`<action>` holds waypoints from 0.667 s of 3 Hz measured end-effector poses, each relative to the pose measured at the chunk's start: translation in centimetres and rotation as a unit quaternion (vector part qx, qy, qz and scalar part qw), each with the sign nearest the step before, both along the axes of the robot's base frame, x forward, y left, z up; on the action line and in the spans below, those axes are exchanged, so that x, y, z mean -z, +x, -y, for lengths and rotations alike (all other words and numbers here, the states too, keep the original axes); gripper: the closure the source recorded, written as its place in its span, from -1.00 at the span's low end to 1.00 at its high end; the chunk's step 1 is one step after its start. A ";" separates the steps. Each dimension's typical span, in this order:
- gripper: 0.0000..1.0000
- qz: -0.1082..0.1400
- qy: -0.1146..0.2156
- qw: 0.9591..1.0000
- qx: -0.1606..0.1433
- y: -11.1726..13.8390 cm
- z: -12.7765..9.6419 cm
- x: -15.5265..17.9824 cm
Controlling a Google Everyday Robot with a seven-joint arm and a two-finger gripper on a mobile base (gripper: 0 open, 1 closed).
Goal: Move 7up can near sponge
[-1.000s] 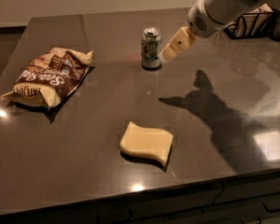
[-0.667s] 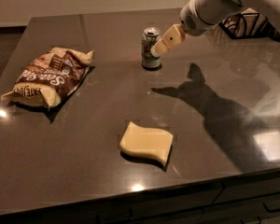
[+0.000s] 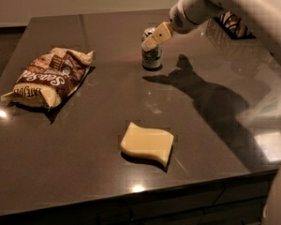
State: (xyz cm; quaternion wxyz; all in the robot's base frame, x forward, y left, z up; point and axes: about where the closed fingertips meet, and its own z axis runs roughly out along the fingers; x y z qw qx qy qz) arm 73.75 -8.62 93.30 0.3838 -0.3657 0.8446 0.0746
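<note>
The 7up can (image 3: 151, 55) stands upright on the dark table, toward the far middle. My gripper (image 3: 152, 39) reaches in from the upper right on a white arm, and its tan fingers (image 3: 157, 35) sit in front of the can's top. The pale-yellow sponge (image 3: 146, 143) lies flat nearer the front edge, well apart from the can and the gripper.
A brown-and-cream chip bag (image 3: 49, 78) lies at the left of the table (image 3: 215, 125). A dark patterned object (image 3: 232, 22) sits at the far right behind the arm. The arm's shadow falls right of the can.
My gripper has moved left from beside the can's right to over the can's top. The can, sponge and bag have not moved.
</note>
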 end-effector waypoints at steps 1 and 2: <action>-1.00 -0.008 0.012 1.000 -0.019 1.3 -1.5 0.6; -0.68 -0.022 0.012 0.999 -0.043 1.3 -2.6 0.6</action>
